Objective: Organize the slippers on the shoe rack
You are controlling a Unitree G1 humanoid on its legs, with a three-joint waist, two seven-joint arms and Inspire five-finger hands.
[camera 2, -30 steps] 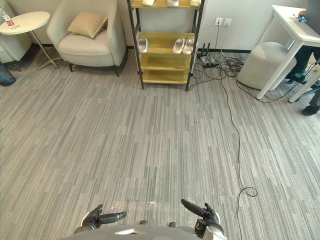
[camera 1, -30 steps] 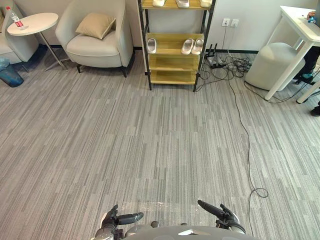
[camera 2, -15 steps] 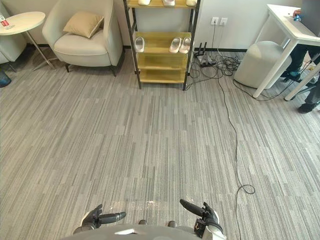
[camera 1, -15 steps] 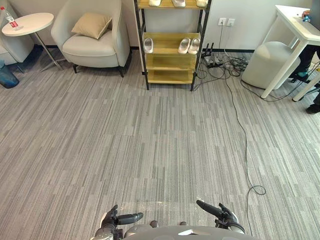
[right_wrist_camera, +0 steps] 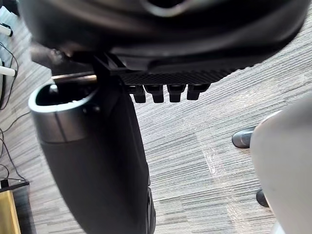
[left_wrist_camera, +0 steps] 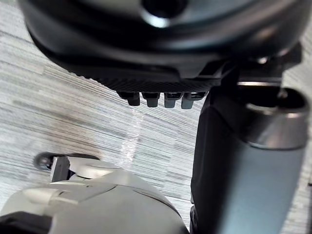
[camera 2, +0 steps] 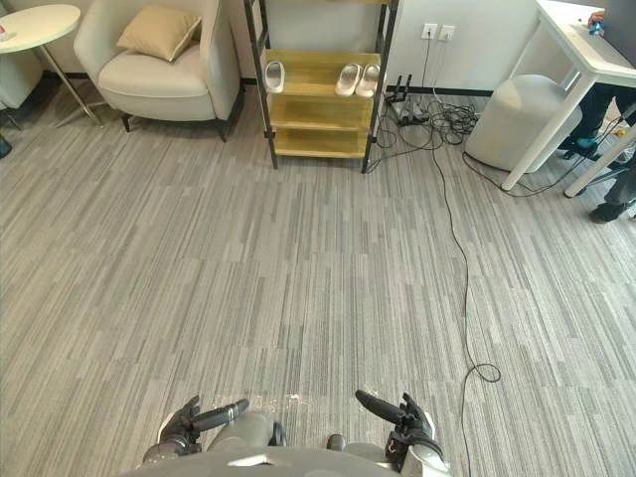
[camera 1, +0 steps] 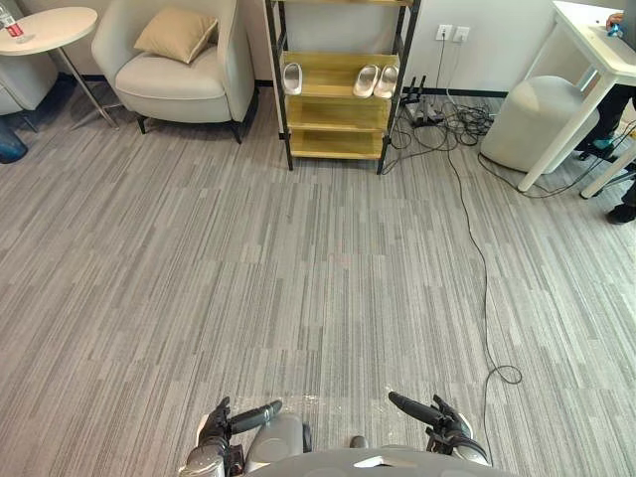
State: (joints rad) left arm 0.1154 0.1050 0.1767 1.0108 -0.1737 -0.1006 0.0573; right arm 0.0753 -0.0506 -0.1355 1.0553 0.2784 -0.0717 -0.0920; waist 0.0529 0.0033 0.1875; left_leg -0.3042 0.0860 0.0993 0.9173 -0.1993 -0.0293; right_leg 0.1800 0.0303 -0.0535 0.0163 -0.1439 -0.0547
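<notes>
The wooden shoe rack (camera 1: 333, 112) with a black frame stands against the far wall. On its upper visible shelf a single pale slipper (camera 1: 292, 78) lies at the left and a pair of pale slippers (camera 1: 376, 80) at the right; the two lower shelves are bare. My left hand (camera 1: 214, 433) and right hand (camera 1: 449, 429) hang low at the picture's near edge, far from the rack. Both are open, thumbs pointing inward, holding nothing. The wrist views show the fingers of the left hand (left_wrist_camera: 161, 100) and of the right hand (right_wrist_camera: 165, 92) straight above the floor.
A beige armchair (camera 1: 174, 75) with a cushion and a round side table (camera 1: 45, 25) stand left of the rack. At the right are a grey pouf (camera 1: 527, 124), a white desk (camera 1: 596, 45) and a person's shoe (camera 1: 626, 212). A black cable (camera 1: 484, 268) runs across the grey floor.
The whole picture has shifted, so the camera has moved: the rack now sits higher and its top shelf is cut off. Both hands stay where they were.
</notes>
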